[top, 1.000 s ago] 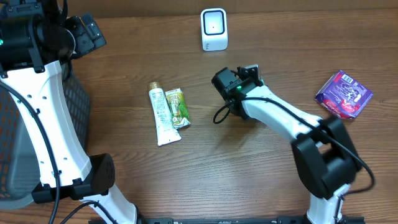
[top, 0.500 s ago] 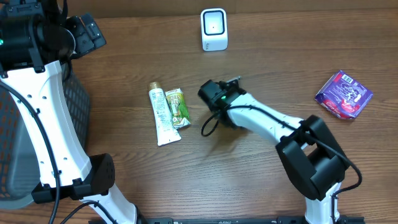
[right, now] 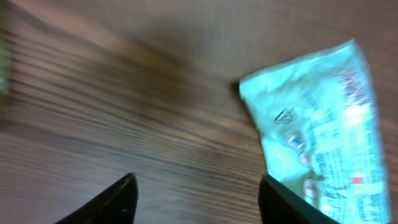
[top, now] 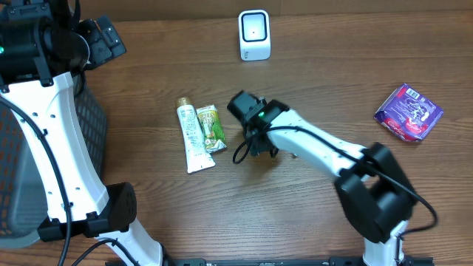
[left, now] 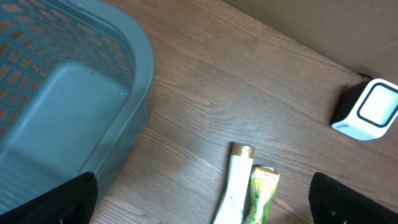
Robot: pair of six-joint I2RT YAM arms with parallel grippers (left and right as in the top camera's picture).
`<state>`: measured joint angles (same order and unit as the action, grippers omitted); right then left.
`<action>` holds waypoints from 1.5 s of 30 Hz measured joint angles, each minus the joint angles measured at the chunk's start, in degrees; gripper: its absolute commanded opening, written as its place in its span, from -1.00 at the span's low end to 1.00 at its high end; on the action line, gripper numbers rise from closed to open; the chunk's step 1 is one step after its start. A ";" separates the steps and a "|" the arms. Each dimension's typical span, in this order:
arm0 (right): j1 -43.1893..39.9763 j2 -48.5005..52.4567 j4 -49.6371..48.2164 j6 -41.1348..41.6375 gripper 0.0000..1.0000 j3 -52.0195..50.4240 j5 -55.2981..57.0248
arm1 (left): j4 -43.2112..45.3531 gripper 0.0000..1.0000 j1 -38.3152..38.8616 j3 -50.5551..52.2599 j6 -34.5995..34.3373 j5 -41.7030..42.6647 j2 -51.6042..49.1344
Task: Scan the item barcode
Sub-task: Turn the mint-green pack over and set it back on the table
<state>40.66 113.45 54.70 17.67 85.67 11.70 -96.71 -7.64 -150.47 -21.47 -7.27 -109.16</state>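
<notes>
The right arm has swung left across the worktop (top: 259,214) since a second ago. Its wrist was then near the middle, below the scanner (top: 254,35); now it is just beside the green sachet (top: 211,127), on the sachet's right. The right pincer (right: 199,199) is released: in its own camera the two fingers (right: 118,199) stand apart with only bare wood between them, and they grasp nothing. The same view is blurred and shows a pale printed packet (right: 317,124) lying flat to the right, ahead of the fingers. I cannot tell which item this is.

The sachet and the white tube (top: 194,137) lie side by side, touching or nearly so, in the same place as before. The purple packet (top: 409,111) is also unmoved, well apart at the right edge. The scanner stands upright at the far side, with nothing in front of it.

The left arm has not changed. It hangs over the basket (left: 62,93), and the left pincer (left: 199,202) is spread wide and empty, with the tube, the sachet and the scanner visible beyond it.
</notes>
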 measured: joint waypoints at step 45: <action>-17.97 -7.63 -17.42 -2.10 -0.07 -20.33 -20.85 | 0.00 0.99 0.00 0.00 0.02 0.02 0.00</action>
<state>22.70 105.82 37.28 15.57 65.34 -9.15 -96.71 -7.64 -150.47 -21.45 -7.25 -109.16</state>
